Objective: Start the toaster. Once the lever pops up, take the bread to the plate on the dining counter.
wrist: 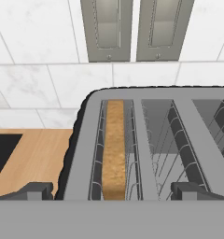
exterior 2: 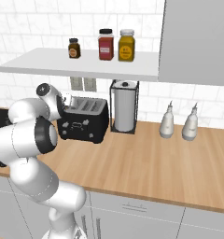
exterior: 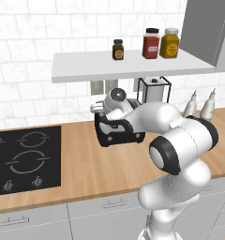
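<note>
Hovering over the toaster (wrist: 146, 140) on the wooden surface (exterior 2: 146, 163), fingers (wrist: 188, 190) spread wide and empty, straddling the slot that holds the bread (wrist: 115, 149). Standing upright in the leftmost of four slots, that single slice, its crust edge showing. Best to find the lever first, probably at the toaster's end, then press straight down until it latches. On the shelf (exterior 2: 86, 65): three jars. Beside the toaster: one paper towel roll (exterior 2: 124, 111), two white bottles (exterior 2: 179, 122).
</note>
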